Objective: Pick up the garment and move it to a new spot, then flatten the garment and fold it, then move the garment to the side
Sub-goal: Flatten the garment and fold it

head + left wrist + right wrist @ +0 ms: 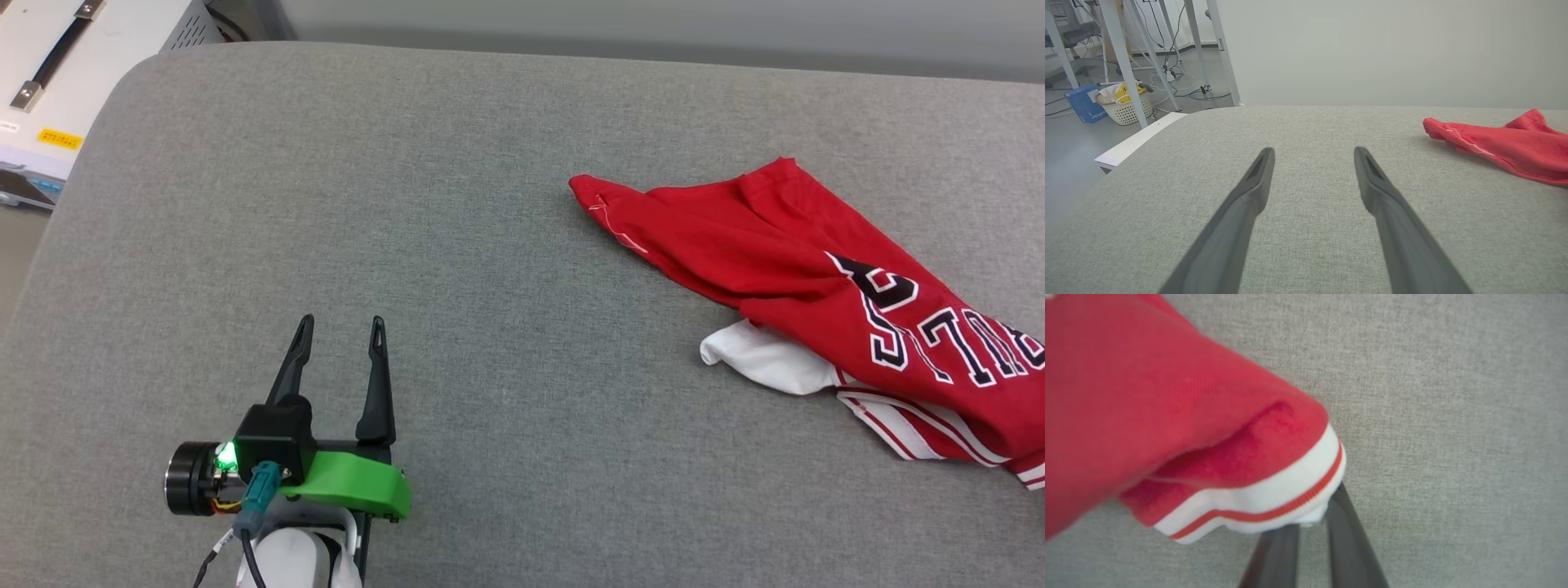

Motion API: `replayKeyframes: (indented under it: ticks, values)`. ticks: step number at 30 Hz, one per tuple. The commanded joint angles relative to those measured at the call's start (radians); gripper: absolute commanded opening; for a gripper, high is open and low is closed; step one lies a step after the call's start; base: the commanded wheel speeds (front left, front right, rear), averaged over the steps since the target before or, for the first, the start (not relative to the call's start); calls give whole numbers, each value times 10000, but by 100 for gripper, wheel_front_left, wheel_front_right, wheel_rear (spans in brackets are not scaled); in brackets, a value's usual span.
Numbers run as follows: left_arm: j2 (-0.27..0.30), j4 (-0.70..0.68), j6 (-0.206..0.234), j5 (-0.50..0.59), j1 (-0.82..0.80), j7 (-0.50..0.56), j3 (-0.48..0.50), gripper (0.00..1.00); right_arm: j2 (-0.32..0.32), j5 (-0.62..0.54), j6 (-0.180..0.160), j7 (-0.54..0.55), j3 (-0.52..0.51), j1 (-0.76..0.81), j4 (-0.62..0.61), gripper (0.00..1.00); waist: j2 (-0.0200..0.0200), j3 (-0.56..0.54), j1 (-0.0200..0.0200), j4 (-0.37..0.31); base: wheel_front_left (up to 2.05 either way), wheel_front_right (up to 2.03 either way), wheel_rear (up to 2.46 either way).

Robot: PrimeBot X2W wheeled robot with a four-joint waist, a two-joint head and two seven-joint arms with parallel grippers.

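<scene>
The garment (824,302) is a red T-shirt with black white-outlined lettering, a white sleeve and red-and-white stripe trim. It lies bunched and drawn out at the right of the grey cushioned surface (457,269), running off the head view's right edge. In the right wrist view my right gripper (1310,514) is shut on the garment's striped trim (1274,498), with the red cloth (1147,400) bulging above it. My left gripper (339,331) stands open at the lower left, far from the garment, nothing between its fingers (1257,175). In the left wrist view the garment's red end (1494,143) lies at the right.
A pale cabinet with a black handle (57,73) stands past the surface's rounded far-left corner. In the left wrist view, metal frame legs (1122,57), a white basket (1126,106), a blue box (1084,104) and cables are on the floor beyond the edge.
</scene>
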Motion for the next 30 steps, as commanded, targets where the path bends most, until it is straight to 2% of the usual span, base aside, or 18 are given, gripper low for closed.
replayKeyframes:
  ticks: [1,3,4,5,11,17,23,30]
  values:
    - [-45,20,-1,88,1,-57,-28,100,141,9,-19,-119,-31,237,289,0,0,12,-1,48,0,0,0]
    - [-45,37,16,95,33,-57,-18,100,315,10,-19,-469,-142,196,428,0,0,-36,-1,25,0,0,0]
    - [-45,45,28,99,65,-57,0,100,400,13,-19,-676,-208,153,438,18,0,-81,-1,-7,0,0,0]
    - [-45,60,38,103,113,-57,18,100,472,-17,-19,-961,-286,101,420,100,0,-141,-1,-38,0,0,0]
    - [-45,134,19,158,305,-57,35,100,365,-633,-19,-2504,-622,76,-238,100,0,-565,-1,-241,0,0,0]
    - [-45,90,-51,258,456,-57,61,100,245,-1479,-19,-3795,-1542,363,-1506,100,0,-885,-1,-430,0,0,0]
    - [-44,95,-122,332,631,-57,118,100,787,-2750,-19,-4178,-2779,931,-3035,100,0,-1119,-1,-508,0,0,0]
    - [-44,72,-186,389,792,-57,173,100,1943,-4000,-19,-3724,-3683,1224,-5956,100,0,-1221,-1,-499,0,0,0]
